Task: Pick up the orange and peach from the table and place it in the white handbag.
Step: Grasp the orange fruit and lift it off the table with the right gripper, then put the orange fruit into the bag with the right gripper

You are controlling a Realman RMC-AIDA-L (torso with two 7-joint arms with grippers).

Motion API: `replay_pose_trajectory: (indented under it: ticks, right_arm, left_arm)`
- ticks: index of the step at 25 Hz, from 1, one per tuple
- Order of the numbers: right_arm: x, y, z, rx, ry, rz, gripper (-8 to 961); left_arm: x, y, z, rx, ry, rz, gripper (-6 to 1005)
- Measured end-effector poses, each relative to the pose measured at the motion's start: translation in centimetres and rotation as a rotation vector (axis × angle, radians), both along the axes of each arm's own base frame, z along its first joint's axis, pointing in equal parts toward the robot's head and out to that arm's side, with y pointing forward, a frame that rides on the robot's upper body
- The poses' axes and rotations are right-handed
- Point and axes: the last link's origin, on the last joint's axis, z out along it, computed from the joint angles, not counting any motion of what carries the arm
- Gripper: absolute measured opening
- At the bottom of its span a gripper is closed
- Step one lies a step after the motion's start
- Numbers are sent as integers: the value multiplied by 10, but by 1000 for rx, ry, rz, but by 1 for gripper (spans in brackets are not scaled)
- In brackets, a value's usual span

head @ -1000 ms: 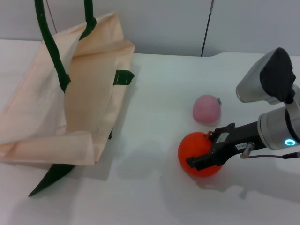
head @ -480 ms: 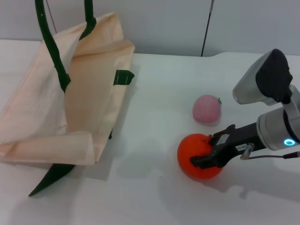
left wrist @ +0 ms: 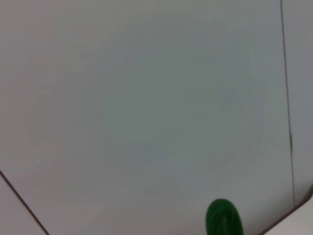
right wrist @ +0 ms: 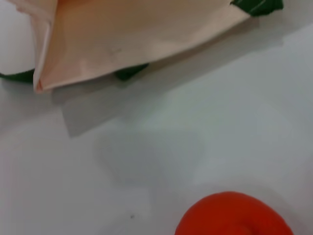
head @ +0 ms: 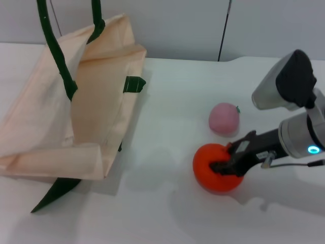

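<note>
1. White table (head: 167, 127) lies bare between the cream handbag (head: 91, 101) on the left and the fruit on the right; the bag's mouth gapes, its green handles (head: 53, 46) rising.
2. No readable writing shows anywhere.
3. Right gripper (head: 228, 165) reaches in low from the right, fingers pinching the orange (head: 216, 168), which sits near the peach (head: 224, 118).
4. Left gripper is out of sight.
</note>
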Motion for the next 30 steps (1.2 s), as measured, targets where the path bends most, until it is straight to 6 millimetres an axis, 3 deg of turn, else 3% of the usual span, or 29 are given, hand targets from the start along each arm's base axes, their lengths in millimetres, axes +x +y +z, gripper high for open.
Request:
replay_pose_trajectory:
  ticks: [3, 8, 14, 23, 30]
  right_arm:
    - [-9, 2, 4, 20, 17, 27, 393]
    - [-43, 3, 15, 73, 77, 135, 360]
    - [-77, 4, 20, 123, 249, 273, 307]
    - [-73, 30, -3, 131, 284, 302, 231]
    - [-77, 47, -16, 168, 326, 340, 194]
  left_arm:
    - [-1, 0, 0, 1, 0, 1, 109]
    - [4, 1, -1, -4, 0, -12, 109]
    - [22, 2, -6, -26, -1, -57, 109]
    - [61, 0, -33, -118, -17, -177, 109]
    - [70, -3, -43, -152, -29, -205, 108]
